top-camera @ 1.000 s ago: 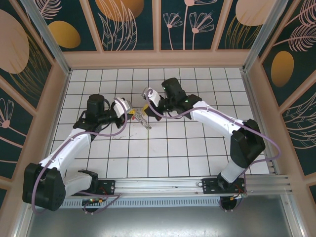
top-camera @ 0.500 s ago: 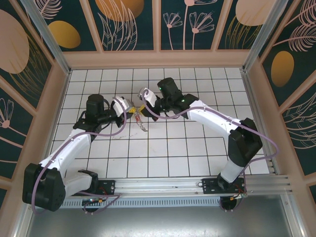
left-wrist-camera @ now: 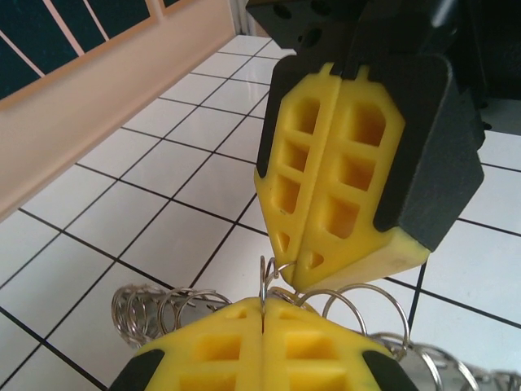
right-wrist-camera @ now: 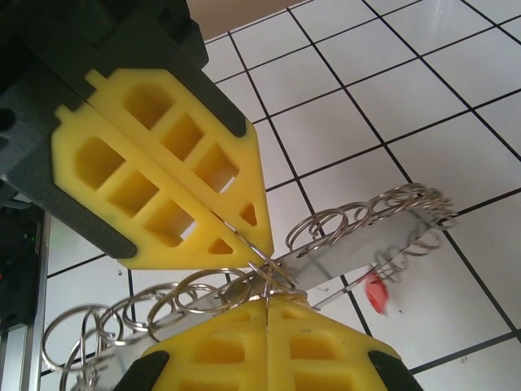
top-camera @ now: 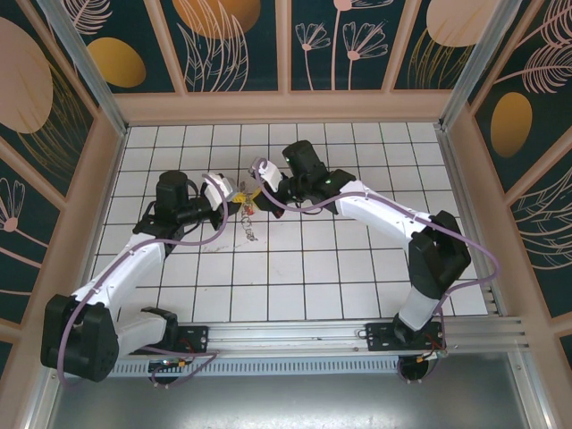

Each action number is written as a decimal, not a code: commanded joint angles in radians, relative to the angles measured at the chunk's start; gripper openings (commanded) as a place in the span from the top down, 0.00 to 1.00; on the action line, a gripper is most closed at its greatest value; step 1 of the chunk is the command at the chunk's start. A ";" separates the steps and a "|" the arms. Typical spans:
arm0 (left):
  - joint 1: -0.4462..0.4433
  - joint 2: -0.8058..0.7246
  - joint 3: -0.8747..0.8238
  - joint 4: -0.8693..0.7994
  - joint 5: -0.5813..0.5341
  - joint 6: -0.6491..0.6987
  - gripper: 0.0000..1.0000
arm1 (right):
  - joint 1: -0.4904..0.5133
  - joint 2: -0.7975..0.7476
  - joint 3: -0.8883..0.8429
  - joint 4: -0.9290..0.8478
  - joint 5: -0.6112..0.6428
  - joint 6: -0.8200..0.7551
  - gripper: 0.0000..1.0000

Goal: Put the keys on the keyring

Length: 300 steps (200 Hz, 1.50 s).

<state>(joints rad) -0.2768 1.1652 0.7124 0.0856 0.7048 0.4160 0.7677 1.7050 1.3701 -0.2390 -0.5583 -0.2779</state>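
Top view first: two arms, two grippers, one keyring. Left gripper and right gripper nose to nose, a touch toward 11 o'clock from the middle of the white tiled table. Keyring dangling at 6 o'clock from the meeting tips. Too small here to tell whether touching the tiles.

Over to the left wrist view: own yellow fingers at 6 o'clock, pressed flat together and clamped on a wire of the keyring poking up out of the seam. Right gripper pointing down from 12 o'clock, likewise closed, tips right on that same wire. Small rings fanned out at 8 o'clock and again at 4 o'clock, overlapping, so no firm count.

Now the right wrist view: own fingers together at 6 o'clock, nipping the keyring at the seam. Left gripper at 10 o'clock, closed, tip down on the same knot of wire. One red tag at 4 o'clock, just under the row of small rings.
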 commanded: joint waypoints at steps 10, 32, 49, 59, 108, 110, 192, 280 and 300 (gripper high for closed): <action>-0.002 0.001 0.021 0.031 0.029 -0.020 1.00 | 0.010 -0.003 0.040 0.041 -0.018 0.007 1.00; -0.002 0.002 0.021 0.032 0.041 -0.021 1.00 | 0.010 -0.009 0.041 0.042 -0.014 0.010 1.00; -0.001 0.001 0.019 0.037 0.050 -0.022 1.00 | 0.010 -0.007 0.041 0.045 -0.010 0.020 1.00; -0.001 -0.001 0.015 0.040 0.050 -0.018 1.00 | 0.010 -0.006 0.039 0.050 -0.007 0.025 1.00; -0.002 0.014 0.022 0.046 0.050 -0.058 1.00 | 0.013 -0.025 0.024 0.050 -0.021 -0.007 1.00; -0.001 0.014 0.024 0.046 0.051 -0.060 1.00 | 0.013 -0.026 0.022 0.050 -0.020 -0.010 1.00; -0.002 0.025 0.030 0.019 0.032 -0.079 1.00 | 0.019 -0.066 -0.015 0.048 0.005 -0.064 1.00; -0.001 0.027 0.043 -0.017 0.045 -0.074 1.00 | 0.022 -0.090 -0.017 -0.034 0.037 -0.194 1.00; -0.002 0.027 0.041 -0.014 0.044 -0.078 1.00 | 0.022 -0.089 -0.001 -0.057 0.017 -0.218 1.00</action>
<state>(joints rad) -0.2771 1.1854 0.7238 0.0711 0.7246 0.3416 0.7765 1.6608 1.3590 -0.2630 -0.5175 -0.4297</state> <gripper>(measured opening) 0.060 0.049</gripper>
